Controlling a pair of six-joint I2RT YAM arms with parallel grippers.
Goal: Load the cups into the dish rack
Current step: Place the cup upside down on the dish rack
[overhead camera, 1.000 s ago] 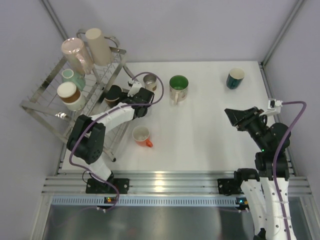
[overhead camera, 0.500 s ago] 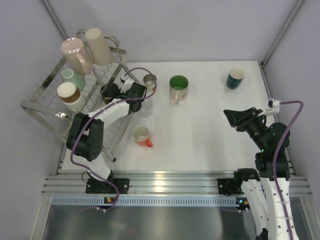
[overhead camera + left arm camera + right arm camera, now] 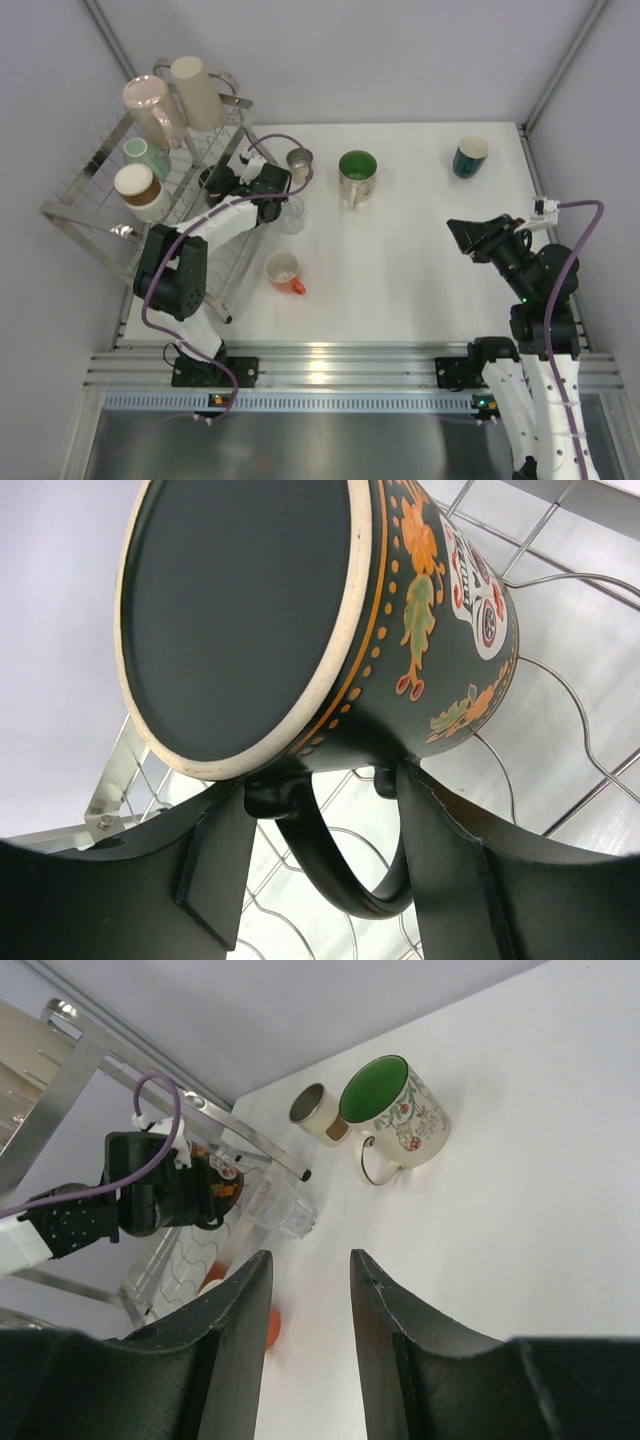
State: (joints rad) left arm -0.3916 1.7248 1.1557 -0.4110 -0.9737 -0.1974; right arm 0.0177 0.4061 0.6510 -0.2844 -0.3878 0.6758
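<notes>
The left gripper (image 3: 320, 785) pinches the dark painted mug (image 3: 240, 610) at its handle. The mug is tilted over the dish rack (image 3: 88, 162) wires, far left. The right gripper (image 3: 310, 1255) is spread above the table (image 3: 420, 260), near right.

- The left arm (image 3: 215, 232) rises from its base, folds at the elbow and runs forward and rightward; its wrist then turns left.
- The left gripper (image 3: 325, 815) has its two fingers (image 3: 215, 870) closed on the handle of a dark mug (image 3: 300, 630), one outside each end of the loop.
- The right arm (image 3: 545, 300) stands nearly upright over its base, with the wrist bent to the left.
- The right gripper (image 3: 310, 1260) points left and slightly away, its fingers parted with nothing between them.
</notes>
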